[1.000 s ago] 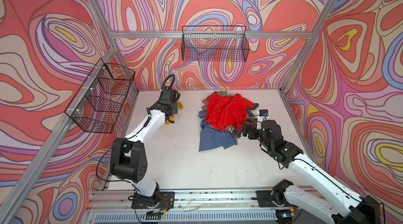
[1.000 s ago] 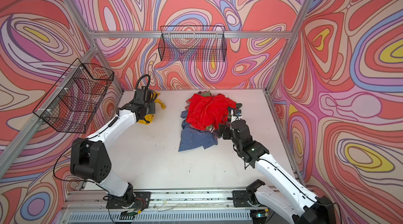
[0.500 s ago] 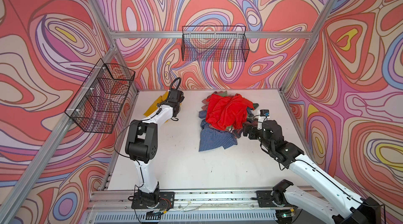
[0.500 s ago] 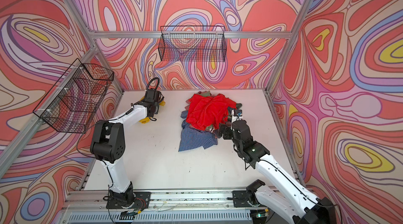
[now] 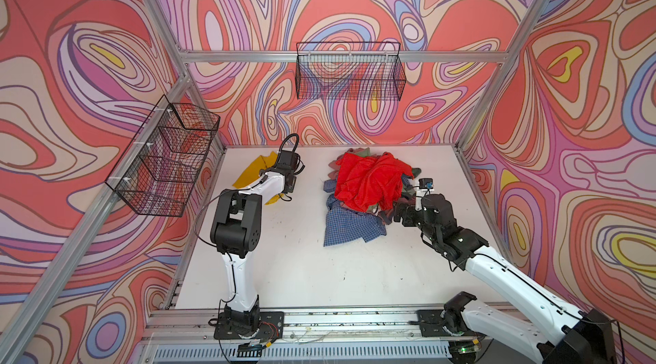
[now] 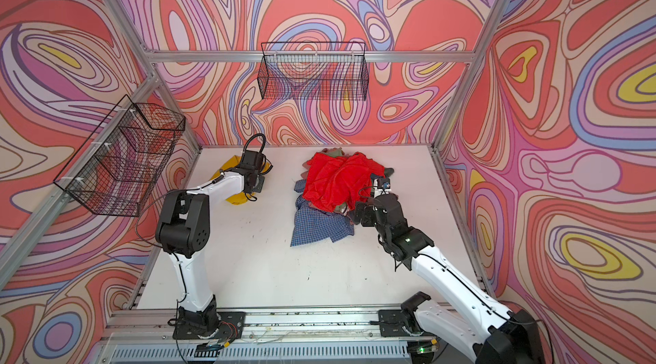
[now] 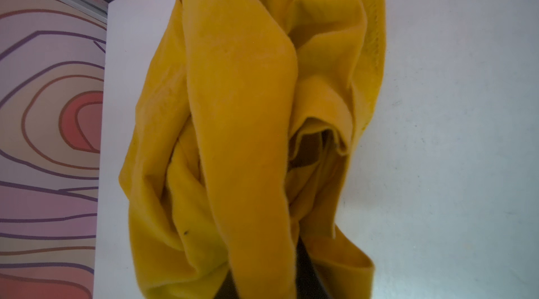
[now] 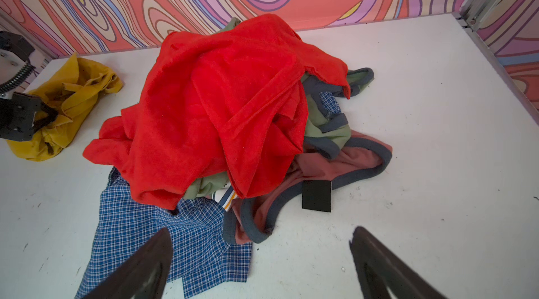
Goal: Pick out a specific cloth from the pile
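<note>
The mustard-yellow cloth (image 5: 250, 174) (image 6: 234, 199) lies crumpled at the back left of the white table (image 5: 301, 273), apart from the pile. In the left wrist view the cloth (image 7: 242, 108) fills the middle. My left gripper (image 5: 284, 196) (image 6: 253, 195) (image 7: 262, 283) (image 8: 46, 118) is down in it, with a fold running between its dark fingers. The pile has a big red cloth (image 5: 369, 181) (image 6: 337, 181) (image 8: 218, 102) on top of a blue checked shirt (image 5: 348, 227) (image 8: 163, 242). My right gripper (image 5: 397, 215) (image 6: 358, 215) (image 8: 261, 230) stands open and empty at the pile's front right edge.
Under the red cloth lie a grey-green piece (image 8: 329, 131) and a pink garment with grey trim (image 8: 350, 160), with a black patch (image 8: 316, 195). Wire baskets hang on the back wall (image 5: 349, 71) and the left wall (image 5: 167, 156). Metal frame posts edge the table.
My left arm has come down at the back left, where more of the yellow cloth now lies spread on the table. The right arm and the pile have not moved.
</note>
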Robot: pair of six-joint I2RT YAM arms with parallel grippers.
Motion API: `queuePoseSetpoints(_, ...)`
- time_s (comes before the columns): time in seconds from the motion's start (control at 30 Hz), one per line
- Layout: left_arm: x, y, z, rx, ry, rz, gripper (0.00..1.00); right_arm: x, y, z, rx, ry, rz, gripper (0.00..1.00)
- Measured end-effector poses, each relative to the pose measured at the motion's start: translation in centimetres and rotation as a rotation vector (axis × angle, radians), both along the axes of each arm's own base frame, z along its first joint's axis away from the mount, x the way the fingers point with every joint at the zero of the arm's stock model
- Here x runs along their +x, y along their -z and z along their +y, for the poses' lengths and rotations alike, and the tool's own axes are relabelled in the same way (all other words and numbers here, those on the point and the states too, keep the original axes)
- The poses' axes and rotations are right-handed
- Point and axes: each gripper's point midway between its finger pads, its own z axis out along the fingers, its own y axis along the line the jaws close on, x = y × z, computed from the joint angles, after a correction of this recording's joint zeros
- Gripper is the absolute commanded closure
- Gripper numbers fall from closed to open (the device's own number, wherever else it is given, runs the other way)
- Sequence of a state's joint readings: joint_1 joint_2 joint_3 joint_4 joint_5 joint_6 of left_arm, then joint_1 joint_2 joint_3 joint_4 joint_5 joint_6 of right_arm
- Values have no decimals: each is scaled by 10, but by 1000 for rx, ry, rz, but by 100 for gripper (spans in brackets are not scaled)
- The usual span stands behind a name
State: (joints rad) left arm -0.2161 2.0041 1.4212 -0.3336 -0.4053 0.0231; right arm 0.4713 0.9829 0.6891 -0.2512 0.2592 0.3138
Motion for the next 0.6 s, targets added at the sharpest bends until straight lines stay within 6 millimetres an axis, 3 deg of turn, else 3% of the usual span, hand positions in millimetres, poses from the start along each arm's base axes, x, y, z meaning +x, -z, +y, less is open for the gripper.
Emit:
queuePoseSetpoints(0.07,-1,1,-1,-10,-1,2,39,1,0,-1,-13,-2,-3,2)
queuePoseSetpoints(0.13,-3,4,-1,-18,-5,7,28,3,-1,-3,-24,-1,-12,2)
queuePoseSetpoints(0.3,-16,5,2,-35,-40,7,16,7,-4,-13,-55,7,-28,2)
queuePoseSetpoints(0.4,-23,-13,4,-57,-65,-39,9,11,-8,-21,-73,14,-44,2)
queuePoseSetpoints(0.6,-36,-77,3,-136,-94,-222,4,18,-22,-38,-101,39,-100,2)
